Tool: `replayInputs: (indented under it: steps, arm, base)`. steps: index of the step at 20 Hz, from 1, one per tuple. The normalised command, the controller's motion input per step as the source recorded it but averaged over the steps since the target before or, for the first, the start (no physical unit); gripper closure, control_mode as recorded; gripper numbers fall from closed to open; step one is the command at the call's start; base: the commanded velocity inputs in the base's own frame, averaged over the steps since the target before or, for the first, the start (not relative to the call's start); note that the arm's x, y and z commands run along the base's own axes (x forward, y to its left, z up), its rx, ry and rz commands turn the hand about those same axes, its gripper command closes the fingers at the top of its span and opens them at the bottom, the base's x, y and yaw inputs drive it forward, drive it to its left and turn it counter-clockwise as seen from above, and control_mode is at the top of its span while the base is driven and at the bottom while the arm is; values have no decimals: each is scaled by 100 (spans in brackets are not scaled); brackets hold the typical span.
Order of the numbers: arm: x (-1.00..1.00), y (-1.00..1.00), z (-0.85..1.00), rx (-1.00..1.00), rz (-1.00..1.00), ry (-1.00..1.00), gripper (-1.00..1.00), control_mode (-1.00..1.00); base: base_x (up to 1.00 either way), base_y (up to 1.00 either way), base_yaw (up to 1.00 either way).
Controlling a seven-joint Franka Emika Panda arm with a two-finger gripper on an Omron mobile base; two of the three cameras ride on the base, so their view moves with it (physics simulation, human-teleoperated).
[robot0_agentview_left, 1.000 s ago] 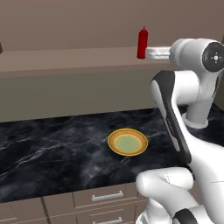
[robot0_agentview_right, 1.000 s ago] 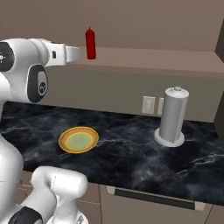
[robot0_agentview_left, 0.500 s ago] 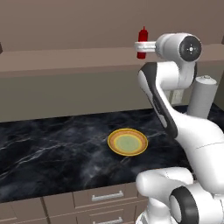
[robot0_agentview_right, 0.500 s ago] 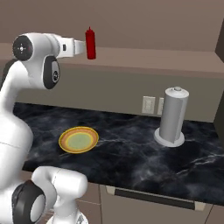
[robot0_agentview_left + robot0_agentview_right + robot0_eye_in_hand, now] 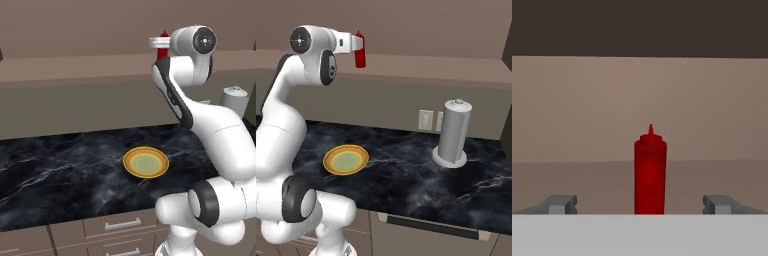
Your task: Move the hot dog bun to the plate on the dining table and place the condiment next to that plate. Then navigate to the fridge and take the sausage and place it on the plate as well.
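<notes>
Left base view: your arm's white wrist covers most of the red bottle (image 5: pixel 163 36); you get just its cap and a sliver of body, and the gripper tips show just left of it. The paper towel holder (image 5: pixel 234 98) is half hidden behind the arm, base covered.

Right base view: the gripper's white tips stand out against the bottle and hide some of its upper part; you can't tell if they touch it. The dark surface (image 5: pixel 406 170) is cut by the right edge.

Hand view: the bottle's (image 5: pixel 650 172) foot is lost behind the gripper's pale bar, so where it stands on the ledge is hidden. The fingertips (image 5: pixel 560 204) are cut off low. No label is readable.
</notes>
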Motion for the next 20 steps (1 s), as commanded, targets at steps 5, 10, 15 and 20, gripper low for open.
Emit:
replayInputs:
  steps: [5, 10, 15, 20]
  arm:
    - [48, -7, 5, 0, 0, 3, -100, -100]
    - [24, -1, -8, 0, 0, 0, -100, -100]
    - [34, -2, -11, 0, 0, 0, -100, -100]
    - [33, -9, -20, 0, 0, 0, -100, -100]
  base:
    - [0, 0, 0]
    - [0, 0, 0]
    - [0, 0, 0]
    - [0, 0, 0]
